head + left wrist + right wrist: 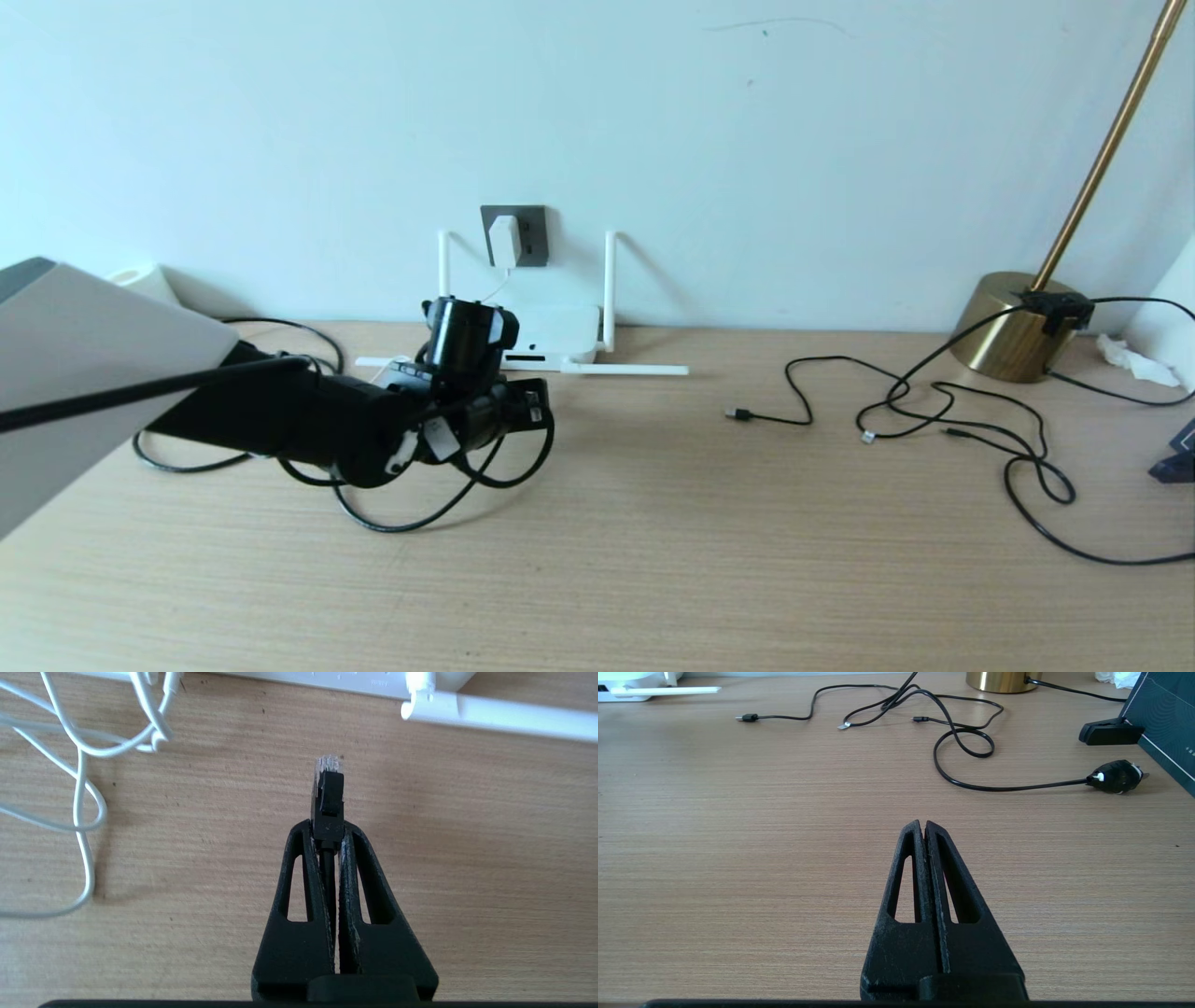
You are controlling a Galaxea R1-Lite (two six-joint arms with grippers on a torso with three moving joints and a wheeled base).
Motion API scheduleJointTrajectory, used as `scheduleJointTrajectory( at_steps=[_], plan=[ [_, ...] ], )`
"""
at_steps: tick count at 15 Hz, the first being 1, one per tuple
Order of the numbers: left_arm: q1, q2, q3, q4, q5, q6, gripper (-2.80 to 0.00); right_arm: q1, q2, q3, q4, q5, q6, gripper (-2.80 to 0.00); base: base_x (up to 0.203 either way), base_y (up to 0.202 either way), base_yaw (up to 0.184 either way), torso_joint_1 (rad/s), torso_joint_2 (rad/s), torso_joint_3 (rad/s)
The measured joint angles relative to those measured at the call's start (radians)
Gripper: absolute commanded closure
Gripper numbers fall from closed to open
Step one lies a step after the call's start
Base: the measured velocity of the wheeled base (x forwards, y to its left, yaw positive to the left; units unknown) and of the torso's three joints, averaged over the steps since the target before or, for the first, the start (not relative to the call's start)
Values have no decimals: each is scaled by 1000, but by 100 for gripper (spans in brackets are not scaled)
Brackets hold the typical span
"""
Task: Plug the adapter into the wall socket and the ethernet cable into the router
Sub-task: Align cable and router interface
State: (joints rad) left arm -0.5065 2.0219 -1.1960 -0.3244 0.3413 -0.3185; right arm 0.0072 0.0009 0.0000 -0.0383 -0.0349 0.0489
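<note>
Ethernet cable (328, 794), light, its thick cord springy, sits clenched by its black boot in my left pincer (327, 828) near the tabletop's back edge, brittle clear tip facing the router (553, 338), while my right pincer (923, 826) hangs clenched, empty.

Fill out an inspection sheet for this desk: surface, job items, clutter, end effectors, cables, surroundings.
Surface: wooden desk, bare grain in front.
Job's things: adapter seated in the wall socket; router flat at the wall, two antennas upright, two lying on the desk; ethernet cable plug not yet in the router.
Clutter: crumpled tissue, dark box.
End effectors: left end effector shut on the ethernet cable plug, short of the router; right end effector shut, empty, over bare desk.
Cables: thin black USB cables loose at right; white cord coiled beside the router.
Surroundings: pale wall, brass lamp.
</note>
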Motion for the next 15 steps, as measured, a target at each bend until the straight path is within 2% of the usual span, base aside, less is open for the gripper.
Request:
scheduleJointTrajectory(
  at_steps=[3,6,11,15],
  plan=[
    [-2,4,-1,3,97,-1,0,0,0,0,0,0,0,0,0,0,0,0,0,0],
    [-2,3,0,6,129,-2,0,0,0,0,0,0,0,0,0,0,0,0,0,0],
    [4,14,-19,0,121,-6,0,0,0,0,0,0,0,0,0,0,0,0,0,0],
    [34,44,-47,-5,62,-11,0,0,0,0,0,-1,0,0,0,0,0,0,0,0]
  ],
)
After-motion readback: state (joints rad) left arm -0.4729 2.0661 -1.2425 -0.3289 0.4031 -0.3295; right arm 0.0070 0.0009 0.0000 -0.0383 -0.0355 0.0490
